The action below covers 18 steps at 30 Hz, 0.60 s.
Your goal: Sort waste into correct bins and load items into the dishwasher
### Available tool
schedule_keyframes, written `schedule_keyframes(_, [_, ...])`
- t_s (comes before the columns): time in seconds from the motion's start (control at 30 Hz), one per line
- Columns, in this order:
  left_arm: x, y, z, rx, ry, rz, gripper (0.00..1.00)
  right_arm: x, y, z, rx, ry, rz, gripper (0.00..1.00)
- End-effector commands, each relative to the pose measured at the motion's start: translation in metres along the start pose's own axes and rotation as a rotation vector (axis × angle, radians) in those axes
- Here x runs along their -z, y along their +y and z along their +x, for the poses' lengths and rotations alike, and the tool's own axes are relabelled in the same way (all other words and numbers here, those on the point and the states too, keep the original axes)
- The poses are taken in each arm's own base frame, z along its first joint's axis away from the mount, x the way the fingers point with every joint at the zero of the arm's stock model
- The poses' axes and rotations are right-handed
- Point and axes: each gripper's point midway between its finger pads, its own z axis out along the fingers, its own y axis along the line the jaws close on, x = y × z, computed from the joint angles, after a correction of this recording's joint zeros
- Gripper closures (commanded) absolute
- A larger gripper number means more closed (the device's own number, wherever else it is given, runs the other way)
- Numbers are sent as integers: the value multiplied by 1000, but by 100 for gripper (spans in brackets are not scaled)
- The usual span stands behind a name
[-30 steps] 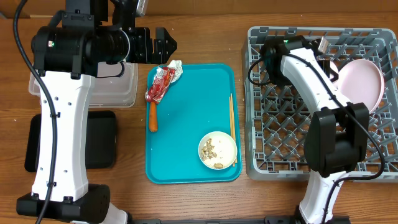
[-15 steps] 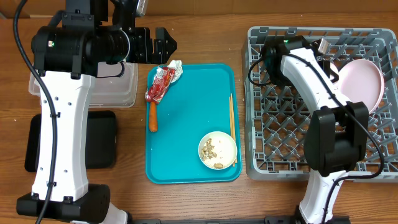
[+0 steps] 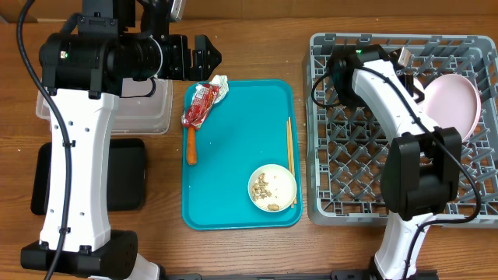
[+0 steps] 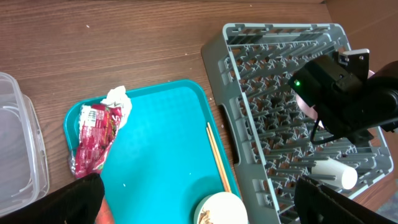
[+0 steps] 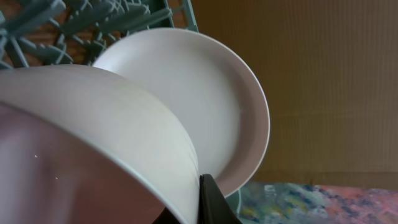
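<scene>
My left gripper [image 3: 204, 54] is open and empty above the tray's far left corner, over the red wrapper [image 3: 198, 105] and white tissue [image 3: 219, 84]. The orange carrot stick [image 3: 191, 146] lies below them. A small bowl with food scraps [image 3: 272, 187] sits on the tray's near right. My right gripper [image 3: 406, 71] is inside the grey dish rack [image 3: 350, 179], shut on the rim of a pale bowl [image 5: 93, 124] that fills its wrist view. The large plate [image 3: 454, 101] stands on edge just behind the bowl. A white cup [image 4: 336, 174] lies in the rack.
Thin chopsticks [image 3: 290, 159] lie along the right side of the teal tray [image 3: 233, 210]. A clear tub [image 3: 148, 113] stands left of the tray under my left arm. A black tray [image 3: 124, 175] lies nearer me.
</scene>
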Motion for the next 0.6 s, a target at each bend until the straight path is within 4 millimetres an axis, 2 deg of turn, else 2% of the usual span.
schedule_keyframes(0.0, [1, 1, -2, -23, -3, 2, 0, -4, 9, 12, 50, 42, -6, 96])
schedule_keyframes(0.13, [1, 1, 2, -15, 12, 0, 0, -11, -1, 9, 12, 30, 40, 96])
schedule_keyframes(0.3, [1, 1, 2, -14, 14, 0, 0, -15, 4, 14, -8, 68, 5, 96])
schedule_keyframes(0.57, [1, 1, 2, -14, 14, 0, 0, 10, 18, 10, 18, 13, -30, 96])
